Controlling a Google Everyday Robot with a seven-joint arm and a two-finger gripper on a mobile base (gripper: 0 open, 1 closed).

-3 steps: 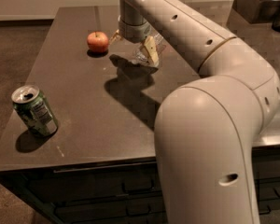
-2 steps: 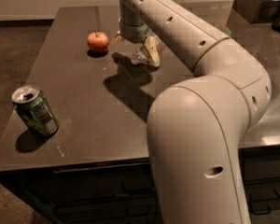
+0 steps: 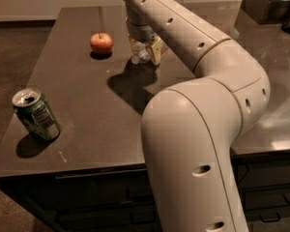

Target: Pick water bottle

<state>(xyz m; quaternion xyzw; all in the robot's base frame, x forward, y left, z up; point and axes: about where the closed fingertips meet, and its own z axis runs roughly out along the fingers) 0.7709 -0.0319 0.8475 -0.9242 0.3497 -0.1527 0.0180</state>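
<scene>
The water bottle point(image 3: 138, 56) is small and clear, and only part of it shows between the fingers. My gripper point(image 3: 144, 53) is over the middle back of the dark table point(image 3: 82, 93), right of the apple, and is closing on the bottle. Its yellowish finger pad point(image 3: 156, 51) is by the bottle's right side. A shadow lies on the table just below and in front of the bottle. The rest of the bottle is hidden by the wrist.
A red apple point(image 3: 101, 43) sits left of the gripper. A green soda can point(image 3: 36, 115) stands tilted near the front left edge. A dark container point(image 3: 268, 6) stands at the back right. My arm's large elbow point(image 3: 198, 144) fills the front right.
My arm's elbow has swung left and closer across the view. The gripper stays in about the same place around the bottle. The apple and can have not moved.
</scene>
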